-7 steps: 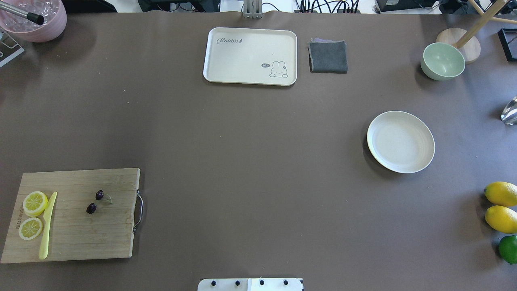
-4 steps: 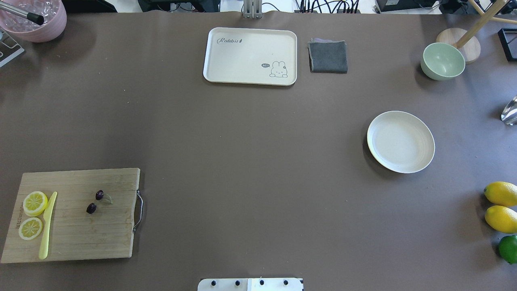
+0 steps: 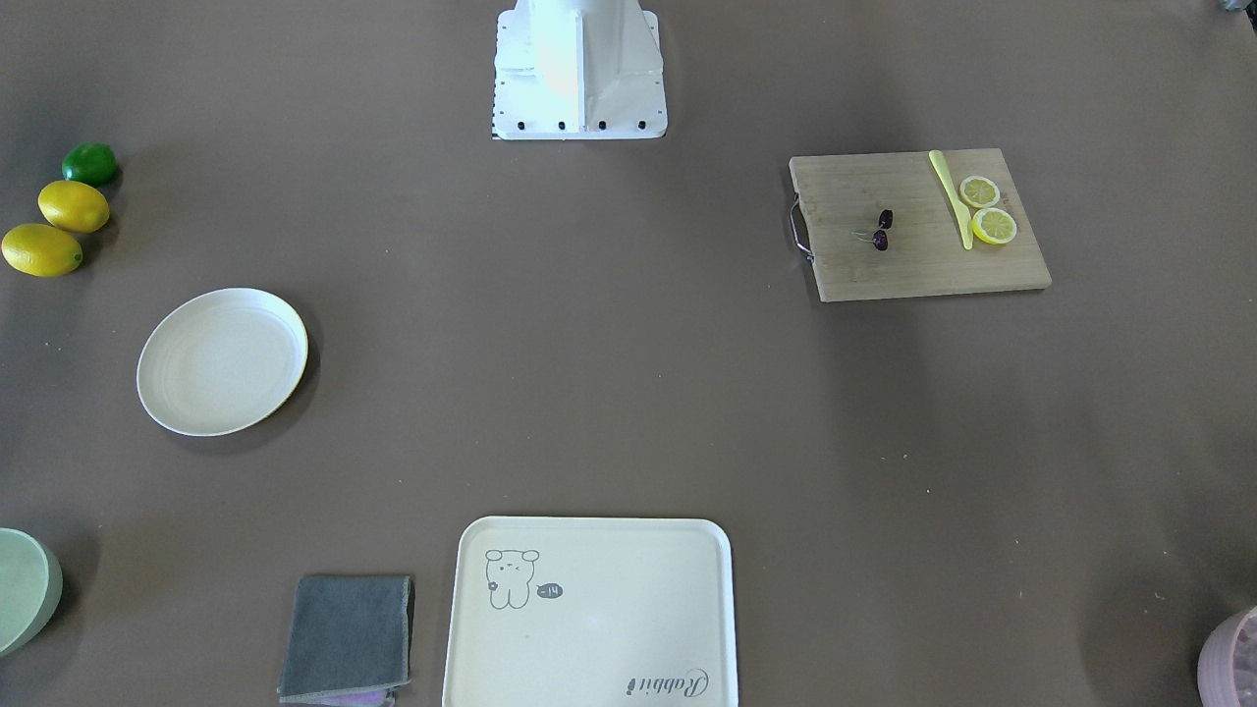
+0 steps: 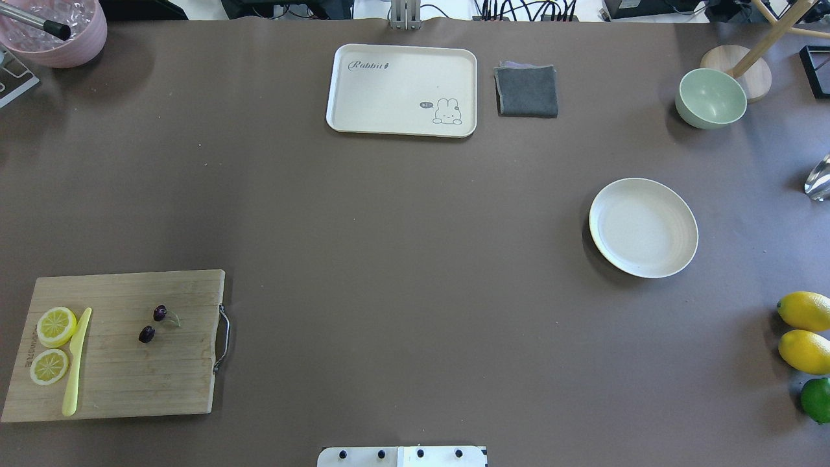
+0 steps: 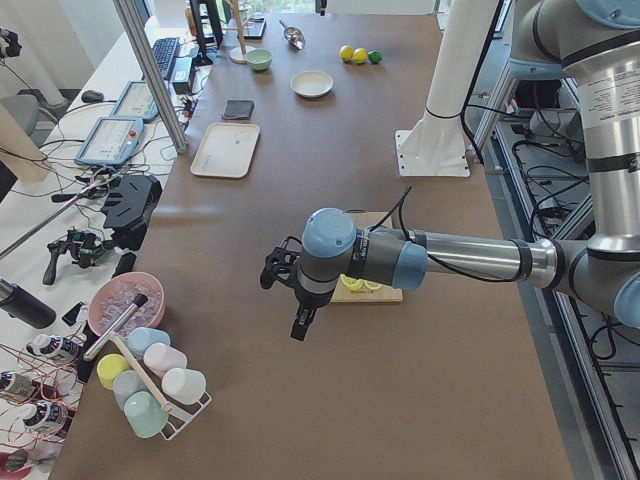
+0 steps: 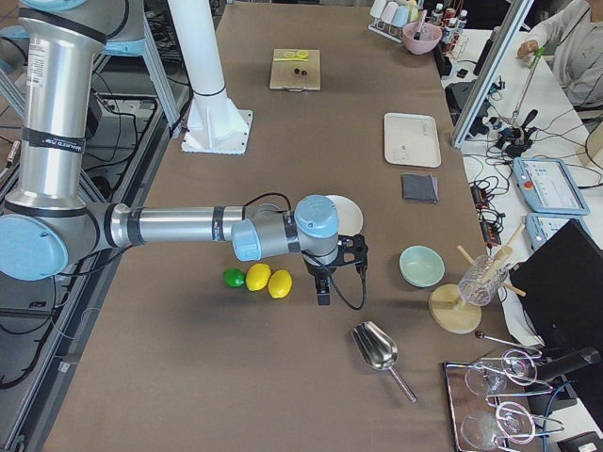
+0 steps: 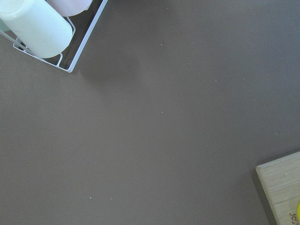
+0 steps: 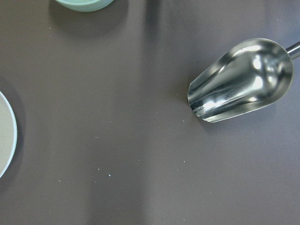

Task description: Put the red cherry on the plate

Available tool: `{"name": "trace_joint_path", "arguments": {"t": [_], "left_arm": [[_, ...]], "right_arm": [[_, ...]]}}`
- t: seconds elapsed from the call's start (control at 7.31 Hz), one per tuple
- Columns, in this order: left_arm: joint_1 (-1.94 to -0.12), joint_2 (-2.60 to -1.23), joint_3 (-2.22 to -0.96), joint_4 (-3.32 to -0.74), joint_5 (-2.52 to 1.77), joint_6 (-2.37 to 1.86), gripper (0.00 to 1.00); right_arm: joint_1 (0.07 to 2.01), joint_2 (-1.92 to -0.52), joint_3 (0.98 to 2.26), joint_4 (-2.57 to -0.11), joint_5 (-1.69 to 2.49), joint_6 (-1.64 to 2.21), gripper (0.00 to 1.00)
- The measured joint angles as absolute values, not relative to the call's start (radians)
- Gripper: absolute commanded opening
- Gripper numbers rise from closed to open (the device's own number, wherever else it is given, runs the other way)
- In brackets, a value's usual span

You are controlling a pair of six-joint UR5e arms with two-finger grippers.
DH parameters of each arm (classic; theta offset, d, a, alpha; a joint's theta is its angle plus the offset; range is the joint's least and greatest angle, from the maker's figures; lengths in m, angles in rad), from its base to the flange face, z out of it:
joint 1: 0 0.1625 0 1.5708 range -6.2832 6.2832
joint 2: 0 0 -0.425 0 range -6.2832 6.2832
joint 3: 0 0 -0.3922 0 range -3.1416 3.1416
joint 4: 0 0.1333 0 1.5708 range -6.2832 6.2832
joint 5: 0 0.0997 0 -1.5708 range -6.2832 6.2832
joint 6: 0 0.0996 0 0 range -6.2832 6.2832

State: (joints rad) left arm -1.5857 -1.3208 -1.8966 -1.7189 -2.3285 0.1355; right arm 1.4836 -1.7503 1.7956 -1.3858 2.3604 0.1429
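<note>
A tiny pair of dark maroon, almost black cherries (image 4: 146, 335), joined by a thin green stem, is laid on the pale wooden cutting board (image 4: 130, 383). It lies near the board's middle, with the two fruits slightly apart and the stem curved off to one side. The round, cream-white shallow plate (image 4: 643, 227) with a raised yellowish rim is set flat and right side up on the brown table (image 4: 389, 259). It is placed on the robot's right side, well apart from the cherries.
</note>
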Motion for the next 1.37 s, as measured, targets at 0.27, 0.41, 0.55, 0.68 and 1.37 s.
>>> {"name": "trace_joint_path", "arguments": {"t": [0.27,0.41,0.55,0.68,1.37], "left_arm": [[-1.585,-1.323,-1.894,-1.722,-2.33,0.136,0.97],[-1.584,-1.325,-1.891,-1.723,-2.33,0.136,0.97],[-1.584,-1.327,-1.888,-1.724,-2.33,0.136,0.97],[-1.583,-1.327,-1.887,-1.724,-2.33,0.137,0.97],[-1.581,-1.311,-1.869,-1.723,-2.33,0.143,0.98]], "right_arm": [[1.483,-1.748,1.793,-1.385,2.373,0.146,1.0],[1.483,-1.748,1.794,-1.385,2.379,0.148,1.0],[1.483,-1.748,1.793,-1.385,2.385,0.152,1.0],[1.482,-1.746,1.789,-1.387,2.409,0.174,1.0],[1.483,-1.766,1.705,-1.212,2.488,0.214,1.0]]}}
